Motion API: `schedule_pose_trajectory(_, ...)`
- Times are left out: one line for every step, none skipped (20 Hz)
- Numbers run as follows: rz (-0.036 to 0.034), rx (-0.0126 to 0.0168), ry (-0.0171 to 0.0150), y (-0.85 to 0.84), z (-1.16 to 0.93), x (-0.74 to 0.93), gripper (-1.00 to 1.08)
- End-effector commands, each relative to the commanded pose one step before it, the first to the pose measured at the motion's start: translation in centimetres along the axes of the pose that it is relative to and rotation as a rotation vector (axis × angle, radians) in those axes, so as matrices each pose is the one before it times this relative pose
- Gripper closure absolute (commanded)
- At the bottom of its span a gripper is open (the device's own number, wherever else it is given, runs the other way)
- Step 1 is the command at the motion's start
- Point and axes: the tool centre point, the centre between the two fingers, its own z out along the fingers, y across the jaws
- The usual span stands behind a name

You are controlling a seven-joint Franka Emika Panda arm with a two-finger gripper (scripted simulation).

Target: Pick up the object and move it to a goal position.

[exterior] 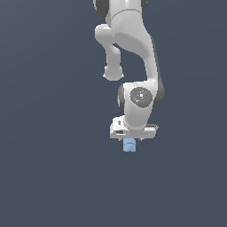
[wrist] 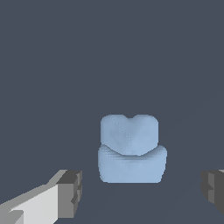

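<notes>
Light-blue object (wrist: 131, 151) sits between the spread hand (wrist: 142, 188) fingers, untouched.

Arm (exterior: 133, 40) cut off by the exterior view's upper edge, base unseen. Gripper (exterior: 129, 141) fingers hidden there behind the white hand body; spread not readable from that view. Upper part of the light-blue block (exterior: 129, 146) covered by the hand, only its lower portion showing. In the wrist view, right fingertip partly cropped by the picture's edge. Block's (wrist: 131, 151) underside out of sight.
</notes>
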Motion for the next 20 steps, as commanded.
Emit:
schedule_pose_trajectory(0.00581,-0.00257,0.00066,-0.09,0.419,0.206,-0.92)
schedule_pose_trajectory(0.00062,-0.0003,-0.00006,-0.026,0.069,0.022,-0.92)
schedule_pose_trajectory(0.0,0.0,0.0,-0.022,0.021,0.005,-0.92)
schedule_pose_trajectory(-0.0017,0.00057,-0.00104,0.034,-0.078,-0.085,-0.92)
schedule_pose_trajectory(0.0,0.0,0.0,-0.001,0.038,0.0,-0.92)
schedule_pose_trajectory(0.0,0.0,0.0,-0.003,0.113,-0.001,-0.92)
schedule_pose_trajectory(0.0,0.0,0.0,-0.005,0.187,-0.001,-0.92)
schedule_pose_trajectory(0.0,0.0,0.0,-0.006,0.262,-0.002,-0.92)
schedule_pose_trajectory(0.0,0.0,0.0,-0.008,0.335,-0.004,-0.92)
schedule_pose_trajectory(0.0,0.0,0.0,-0.009,0.408,-0.006,-0.92)
schedule_pose_trajectory(0.00057,-0.00025,0.00031,0.025,0.461,-0.006,-0.92)
schedule_pose_trajectory(0.0,0.0,0.0,-0.012,0.549,-0.013,-0.92)
schedule_pose_trajectory(0.00056,-0.00026,0.00031,0.023,0.588,-0.012,-0.92)
schedule_pose_trajectory(0.0,0.0,0.0,-0.012,0.557,-0.013,-0.92)
schedule_pose_trajectory(0.0,0.0,0.0,-0.011,0.475,-0.008,-0.92)
schedule_pose_trajectory(0.0,0.0,0.0,-0.01,0.394,-0.001,-0.92)
schedule_pose_trajectory(0.00057,-0.00024,0.00031,0.028,0.294,0.011,-0.92)
schedule_pose_trajectory(0.0,0.0,0.0,-0.009,0.231,0.017,-0.92)
schedule_pose_trajectory(0.0,0.0,0.0,-0.009,0.15,0.027,-0.92)
schedule_pose_trajectory(0.0,0.0,0.0,-0.009,0.07,0.037,-0.92)
